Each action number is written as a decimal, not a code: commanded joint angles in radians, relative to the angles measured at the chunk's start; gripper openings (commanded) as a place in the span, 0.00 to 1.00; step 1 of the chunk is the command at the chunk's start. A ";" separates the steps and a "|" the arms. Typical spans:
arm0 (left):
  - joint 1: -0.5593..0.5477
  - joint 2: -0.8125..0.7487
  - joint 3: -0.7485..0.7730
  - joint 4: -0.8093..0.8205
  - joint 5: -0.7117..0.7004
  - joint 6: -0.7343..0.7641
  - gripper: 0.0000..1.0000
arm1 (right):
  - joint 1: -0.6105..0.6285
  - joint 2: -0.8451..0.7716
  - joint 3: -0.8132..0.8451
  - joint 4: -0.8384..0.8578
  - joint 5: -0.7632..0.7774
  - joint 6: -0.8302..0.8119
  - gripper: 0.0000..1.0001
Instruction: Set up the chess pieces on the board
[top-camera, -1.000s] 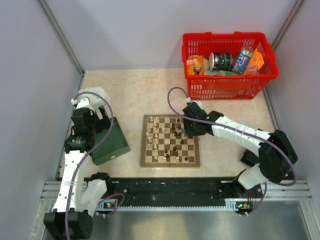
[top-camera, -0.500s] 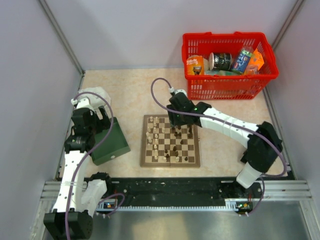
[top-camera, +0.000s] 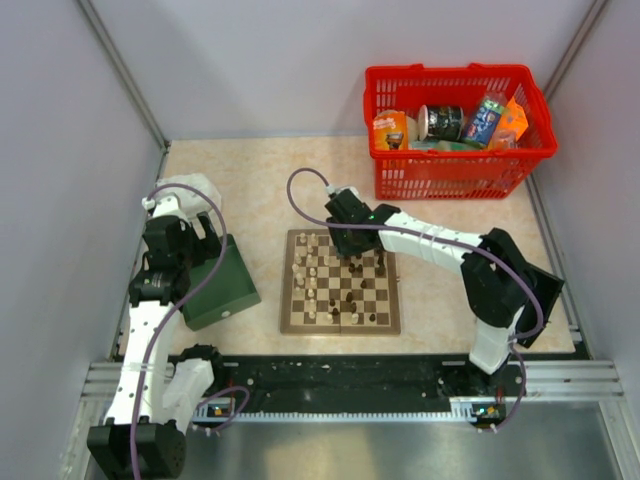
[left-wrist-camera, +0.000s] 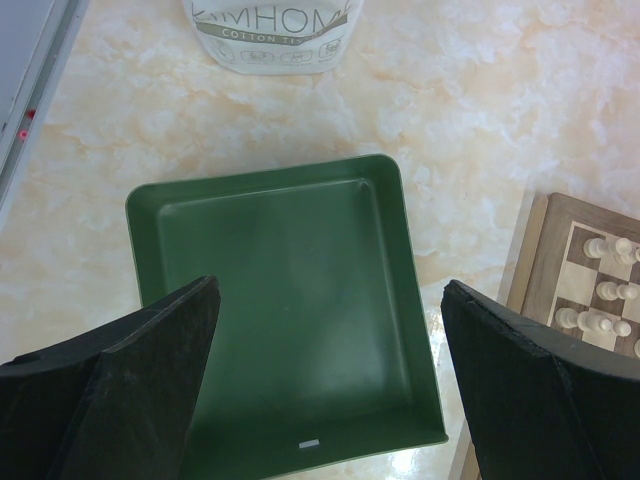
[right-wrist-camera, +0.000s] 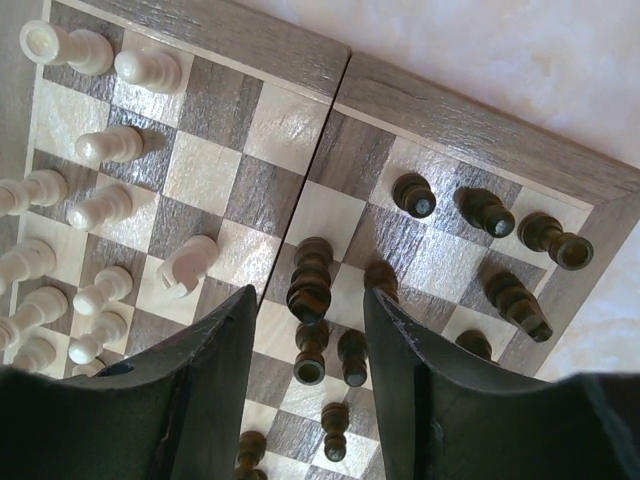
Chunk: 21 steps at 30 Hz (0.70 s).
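From above, you'll see the board (top-camera: 340, 296) in the middle of the bench (top-camera: 250, 180). The right hand (top-camera: 347, 243) is over its far edge, and the left hand (top-camera: 200, 246) is over the green box (top-camera: 225, 290) by the left edge.

Your left wrist view shows that hand spread wide and empty.

In the right wrist view the fingers are parted and grip nothing. A dark piece (right-wrist-camera: 310, 282) stands between them, with cream pieces (right-wrist-camera: 100, 205) to the left.

Robotics lab test cell. Indicators: plain grey walls (top-camera: 250, 60) joined by aluminium profiles (top-camera: 120, 70) on three sides. The left arm (top-camera: 145, 340) and right arm (top-camera: 430, 240) are bolted to a metal rail (top-camera: 350, 400) at 6 o'clock. The marble-pattern tabletop (top-camera: 260, 190) carries a board (top-camera: 340, 327) at centre and a red basket (top-camera: 455, 175) at 1 o'clock.
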 joint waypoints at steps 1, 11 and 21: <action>0.000 -0.012 0.000 0.017 -0.007 0.008 0.98 | 0.009 0.019 0.049 0.036 -0.009 -0.012 0.45; 0.000 -0.006 0.000 0.017 -0.007 0.008 0.98 | 0.007 0.038 0.056 0.041 -0.006 -0.014 0.41; 0.000 -0.006 0.000 0.017 -0.004 0.008 0.98 | 0.009 0.032 0.063 0.041 -0.007 -0.015 0.26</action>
